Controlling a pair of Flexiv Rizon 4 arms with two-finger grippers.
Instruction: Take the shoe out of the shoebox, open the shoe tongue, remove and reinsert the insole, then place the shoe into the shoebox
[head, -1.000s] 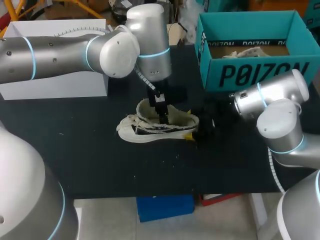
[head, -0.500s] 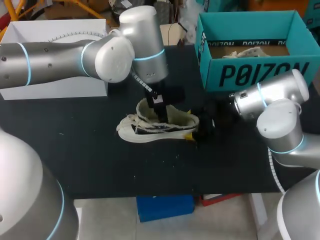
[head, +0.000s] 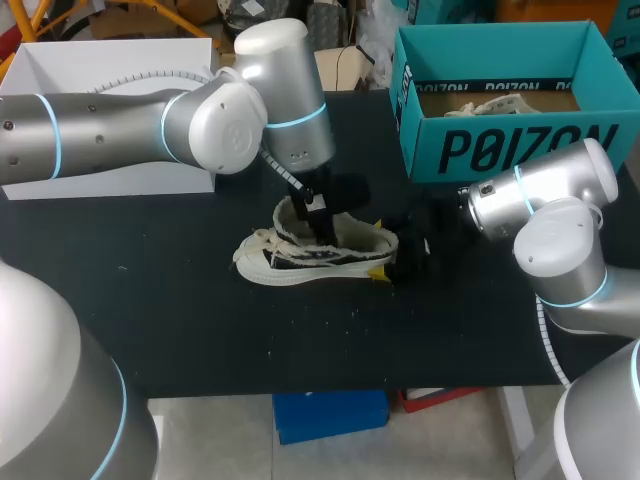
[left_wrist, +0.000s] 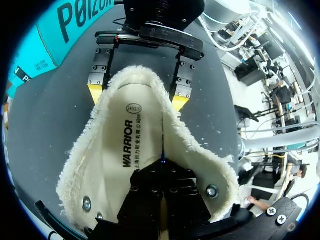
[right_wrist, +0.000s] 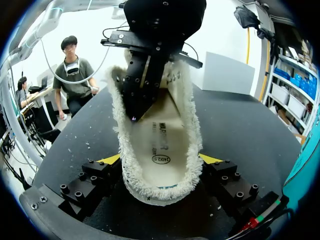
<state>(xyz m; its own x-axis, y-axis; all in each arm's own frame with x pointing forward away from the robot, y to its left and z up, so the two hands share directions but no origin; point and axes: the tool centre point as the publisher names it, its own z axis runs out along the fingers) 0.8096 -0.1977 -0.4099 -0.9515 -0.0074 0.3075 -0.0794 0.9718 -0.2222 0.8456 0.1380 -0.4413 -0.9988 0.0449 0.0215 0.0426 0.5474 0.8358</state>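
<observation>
Black table, white fleece-lined shoe lying near its middle. Right gripper pinches the shoe's heel, a yellow tip touching either side. Left gripper has its fingers pressed together, tips down on the insole inside the shoe. Teal shoebox stands open at far right, apart from the shoe.

Robotics lab, silver left arm and right arm at a black worktable, teal shoebox

Lettering on shoebox and insole; stamp perhaps numbered.
</observation>
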